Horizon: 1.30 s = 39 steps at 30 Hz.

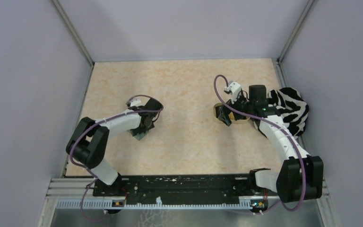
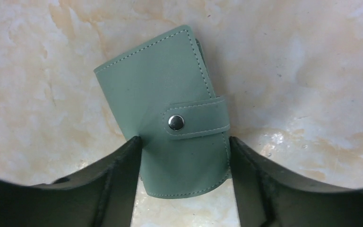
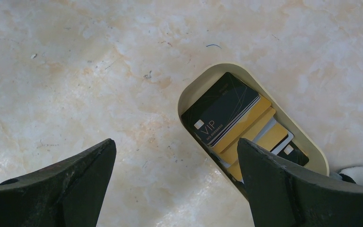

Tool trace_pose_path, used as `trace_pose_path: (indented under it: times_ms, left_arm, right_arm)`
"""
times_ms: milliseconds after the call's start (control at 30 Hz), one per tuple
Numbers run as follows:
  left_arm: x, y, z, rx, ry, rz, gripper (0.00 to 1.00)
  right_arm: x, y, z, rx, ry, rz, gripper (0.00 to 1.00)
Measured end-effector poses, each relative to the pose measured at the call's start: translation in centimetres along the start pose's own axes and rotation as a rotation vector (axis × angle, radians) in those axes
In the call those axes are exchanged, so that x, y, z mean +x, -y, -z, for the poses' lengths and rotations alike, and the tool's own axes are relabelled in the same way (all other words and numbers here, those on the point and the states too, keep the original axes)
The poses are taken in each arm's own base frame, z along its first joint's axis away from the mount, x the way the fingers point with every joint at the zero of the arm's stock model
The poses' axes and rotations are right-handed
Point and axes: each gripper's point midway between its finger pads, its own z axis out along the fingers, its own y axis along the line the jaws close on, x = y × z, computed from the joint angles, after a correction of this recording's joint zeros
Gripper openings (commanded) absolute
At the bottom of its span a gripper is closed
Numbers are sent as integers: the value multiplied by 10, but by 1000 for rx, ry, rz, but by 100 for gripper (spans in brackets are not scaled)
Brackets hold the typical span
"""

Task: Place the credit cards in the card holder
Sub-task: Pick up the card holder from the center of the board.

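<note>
1 word can be read: "VIP", on the black top card of the credit cards, a black-and-gold stack lying in a tan tray. The right gripper gapes wide over the table beside it. The card holder, snapped closed, lies between the left gripper fingers; whether they squeeze it I cannot tell.

The small pale grey-green stitched folding wallet lies flat on the beige marbled tabletop, closed, its strap snapped by a metal stud, turned slightly askew; the thin black and yellow-gold credit cards sit fanned in a tan rounded tray, a black "VIP" card uppermost.
</note>
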Motion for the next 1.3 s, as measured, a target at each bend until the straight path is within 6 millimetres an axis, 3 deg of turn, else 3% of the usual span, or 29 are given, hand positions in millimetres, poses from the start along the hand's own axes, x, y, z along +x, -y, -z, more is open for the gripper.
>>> trace_pose_path:
  times_ms: [133, 233, 333, 433, 533, 633, 800, 967, 1100, 1300]
  left_arm:
    - [1, 9, 1, 51, -9, -20, 36]
    - [0, 14, 8, 122, -17, -53, 26]
    - [7, 23, 20, 241, -53, -95, 26]
    - [23, 47, 43, 438, -93, -159, 23]
    - [47, 83, 82, 752, -126, -245, 21]
    - [67, 108, 119, 1027, -139, -304, 20]
    - [85, 127, 179, 1461, -143, -348, 20]
    - [89, 141, 230, 1821, -186, -344, 19]
    - [98, 142, 241, 1965, -278, -290, 17]
    - [103, 138, 240, 1980, -363, -174, 17]
  right_arm:
    - [-1, -3, -1, -14, 5, 2, 99]
    - [-3, -9, -2, -38, 10, 10, 98]
    - [-6, -18, -4, -72, 20, 19, 98]
    - [-10, -30, -6, -126, 41, 22, 98]
    - [-17, -46, -8, -202, 78, 19, 98]
    - [-20, -63, -10, -285, 113, 1, 98]
    - [-13, -96, -6, -433, 206, 8, 99]
    - [-9, -120, 4, -552, 275, 161, 95]
    - [-1, -133, 3, -606, 279, 257, 81]
    - [0, -137, -5, -605, 242, 287, 79]
